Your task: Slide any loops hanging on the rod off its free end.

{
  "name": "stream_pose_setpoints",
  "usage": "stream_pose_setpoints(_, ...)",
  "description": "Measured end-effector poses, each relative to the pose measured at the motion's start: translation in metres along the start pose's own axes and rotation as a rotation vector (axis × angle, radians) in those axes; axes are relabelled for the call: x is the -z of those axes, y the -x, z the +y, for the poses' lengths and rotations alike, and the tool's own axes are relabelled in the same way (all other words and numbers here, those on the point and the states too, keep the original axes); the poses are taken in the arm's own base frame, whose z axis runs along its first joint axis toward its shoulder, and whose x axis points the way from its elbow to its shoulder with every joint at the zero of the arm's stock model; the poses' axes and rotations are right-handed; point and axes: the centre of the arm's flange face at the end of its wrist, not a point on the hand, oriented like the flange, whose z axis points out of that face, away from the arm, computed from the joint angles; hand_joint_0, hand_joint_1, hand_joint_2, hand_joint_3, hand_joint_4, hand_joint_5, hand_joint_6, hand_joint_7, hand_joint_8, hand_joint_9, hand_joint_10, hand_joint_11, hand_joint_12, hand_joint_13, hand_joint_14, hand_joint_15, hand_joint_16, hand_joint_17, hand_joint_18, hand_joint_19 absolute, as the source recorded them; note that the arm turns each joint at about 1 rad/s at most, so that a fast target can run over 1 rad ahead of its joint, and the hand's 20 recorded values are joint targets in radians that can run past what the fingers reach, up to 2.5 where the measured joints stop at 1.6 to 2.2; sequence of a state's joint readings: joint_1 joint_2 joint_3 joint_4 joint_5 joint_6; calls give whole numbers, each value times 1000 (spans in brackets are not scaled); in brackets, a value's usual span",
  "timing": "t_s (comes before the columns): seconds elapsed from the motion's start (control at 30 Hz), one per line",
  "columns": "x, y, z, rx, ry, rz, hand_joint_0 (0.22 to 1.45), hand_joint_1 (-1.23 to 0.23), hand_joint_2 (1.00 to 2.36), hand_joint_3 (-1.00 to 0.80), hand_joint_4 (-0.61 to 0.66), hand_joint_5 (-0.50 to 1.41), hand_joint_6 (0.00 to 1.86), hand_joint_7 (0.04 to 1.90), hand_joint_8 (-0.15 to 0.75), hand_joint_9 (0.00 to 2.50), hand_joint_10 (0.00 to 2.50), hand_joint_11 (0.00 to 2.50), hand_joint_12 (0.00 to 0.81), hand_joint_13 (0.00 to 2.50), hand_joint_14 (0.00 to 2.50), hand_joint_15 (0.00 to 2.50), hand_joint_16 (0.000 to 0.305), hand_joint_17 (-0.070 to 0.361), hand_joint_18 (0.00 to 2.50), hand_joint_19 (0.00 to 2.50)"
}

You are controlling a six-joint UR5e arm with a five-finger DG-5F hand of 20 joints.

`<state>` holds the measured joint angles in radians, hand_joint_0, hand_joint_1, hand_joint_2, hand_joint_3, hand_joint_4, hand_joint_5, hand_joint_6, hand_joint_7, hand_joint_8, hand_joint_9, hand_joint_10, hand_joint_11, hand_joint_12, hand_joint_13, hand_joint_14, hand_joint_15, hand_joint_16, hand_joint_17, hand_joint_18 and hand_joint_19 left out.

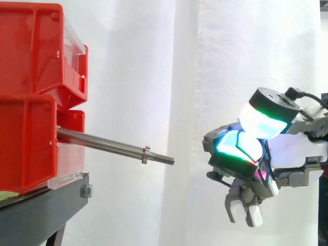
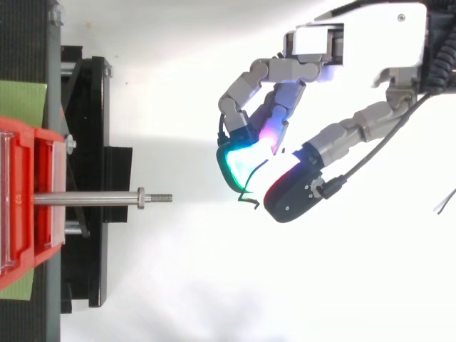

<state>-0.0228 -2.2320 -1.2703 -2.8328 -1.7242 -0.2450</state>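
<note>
We see the rod [image 1: 102,144] bare, sticking right from the red bins [image 1: 28,97]. The hand [image 2: 342,132] sits well right of its free end, pinching a thin dark loop [image 2: 249,202], so it looks clear.

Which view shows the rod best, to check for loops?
The side view: the rod runs bare against the white curtain, from the red bin to its threaded tip. The top view shows its length too, partly over the black stand.
</note>
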Motion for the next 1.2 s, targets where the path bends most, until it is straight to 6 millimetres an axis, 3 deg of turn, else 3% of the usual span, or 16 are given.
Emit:
stream_pose_setpoints(0.37, 0, 0, 0, -4, -1, 0, 605, -442, 1000, -500, 149, -124, 870, 1168, 333, 1136, 16, 576, 389, 821, 13, 363, 50, 112, 799, 531)
stream_pose_setpoints(0.47, 0, 0, 0, -4, -2, 0, 611, -464, 1008, -413, 152, -120, 870, 1195, 339, 1148, 15, 583, 392, 822, 13, 364, 50, 112, 795, 533)
stream_pose_setpoints(0.63, 0, 0, -1, -5, -3, 0, 591, -638, 1015, -212, 196, -118, 880, 1254, 367, 1158, 17, 581, 412, 842, 12, 351, 54, 121, 837, 496)
stream_pose_setpoints(0.83, 1, 0, -1, -6, -10, 2, 610, -753, 1016, -127, 169, -121, 896, 1265, 371, 1130, 17, 580, 422, 836, 12, 342, 56, 125, 850, 477)
stream_pose_setpoints(1.2, 2, 1, -2, -7, -14, 3, 644, -797, 1019, -68, 36, -130, 923, 1282, 354, 1103, 15, 596, 412, 827, 12, 340, 54, 121, 845, 476)
